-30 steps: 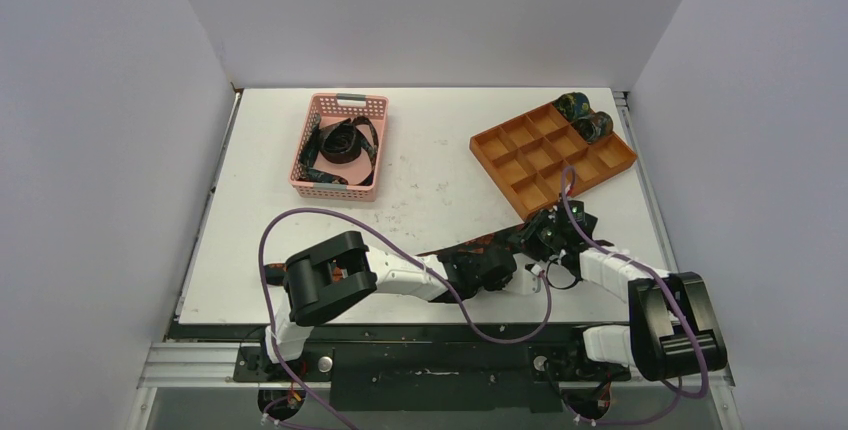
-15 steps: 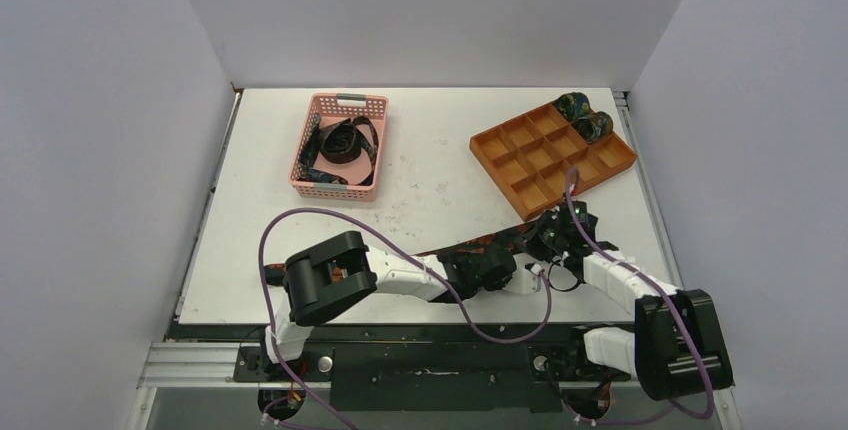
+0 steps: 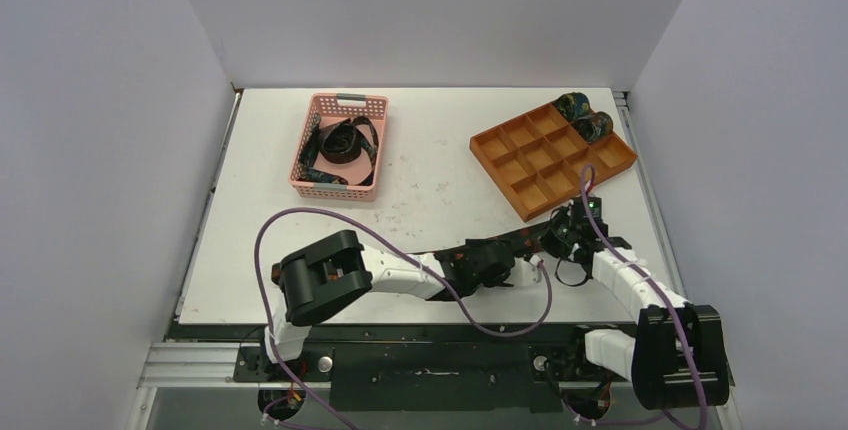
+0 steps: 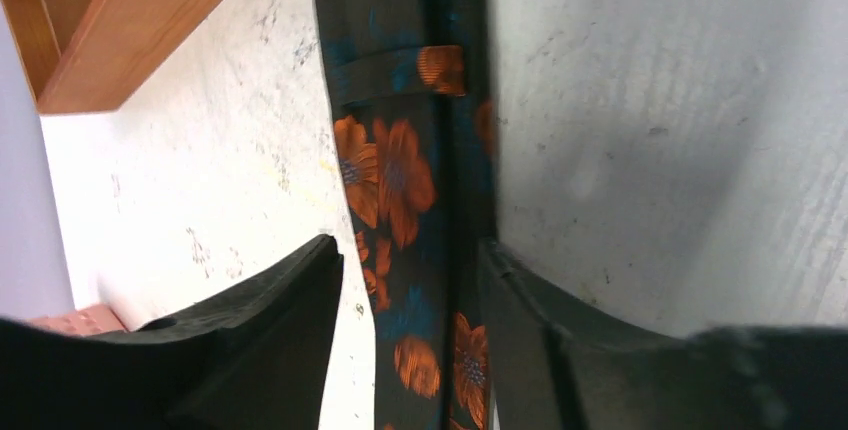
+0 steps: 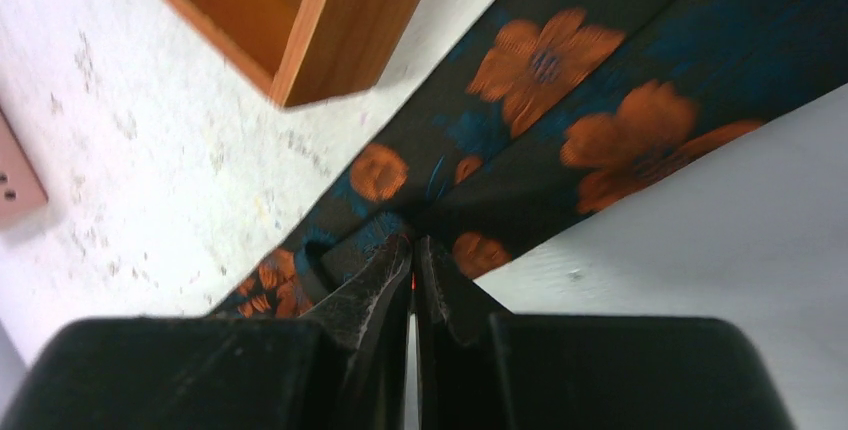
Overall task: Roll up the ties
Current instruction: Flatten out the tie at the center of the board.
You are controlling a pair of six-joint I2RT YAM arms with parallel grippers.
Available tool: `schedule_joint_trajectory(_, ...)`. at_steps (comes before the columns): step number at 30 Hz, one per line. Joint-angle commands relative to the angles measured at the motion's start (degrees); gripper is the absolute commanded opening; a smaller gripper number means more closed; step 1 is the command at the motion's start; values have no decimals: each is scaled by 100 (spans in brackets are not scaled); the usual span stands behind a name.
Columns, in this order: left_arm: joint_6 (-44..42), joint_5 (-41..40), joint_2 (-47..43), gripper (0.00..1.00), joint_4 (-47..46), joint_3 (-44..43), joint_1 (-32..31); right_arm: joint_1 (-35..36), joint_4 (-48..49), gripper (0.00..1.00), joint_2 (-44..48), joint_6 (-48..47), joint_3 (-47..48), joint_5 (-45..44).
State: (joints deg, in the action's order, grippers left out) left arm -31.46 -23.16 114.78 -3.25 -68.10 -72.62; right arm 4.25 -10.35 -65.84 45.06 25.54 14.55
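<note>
Dark tie: a flat, unrolled strip with orange flowers and blue-green marks. It lies lengthwise on the worktop near the front edge, just in front of the near corner of the tray.
Right fingers: pressed together, tips down on the tie and pinching a gathered bit of its cloth. The cloth around the pinch lies mostly smooth.
Left fingers: parted, one tip on either side of the tie and low over the worktop. The strip runs between them unclamped. The tip on the right of the wrist view sits at the tie's edge, and the other stands clear of it.
Rolled ties: two compact dark rolls in neighbouring compartments at the far right corner of the tray.
Tray: orange, a grid of square compartments, set at an angle on the right side of the worktop.
Basket: pink mesh, at the far left of the worktop — well apart from the tray.
Loose ties: dark strips coiled and tangled in a heap inside the basket — how many, I cannot tell.
</note>
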Motion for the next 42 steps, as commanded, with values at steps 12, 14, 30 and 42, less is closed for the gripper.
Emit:
schedule_joint_trajectory(12,1773,-343,-2018,97,663,836,-59,-732,-859,5,578,-539,709,-1393)
schedule_joint_trajectory(14,2312,-611,-2212,96,851,779,-94,-756,-899,5,608,-498,669,-1615)
schedule_joint_trajectory(30,6802,-1560,-5016,96,2667,1939,238,-1437,-248,23,-212,-481,707,-1607)
schedule_joint_trajectory(42,7049,-1630,-7018,96,2780,2822,248,802,-239,64,-42,-116,752,-2052)
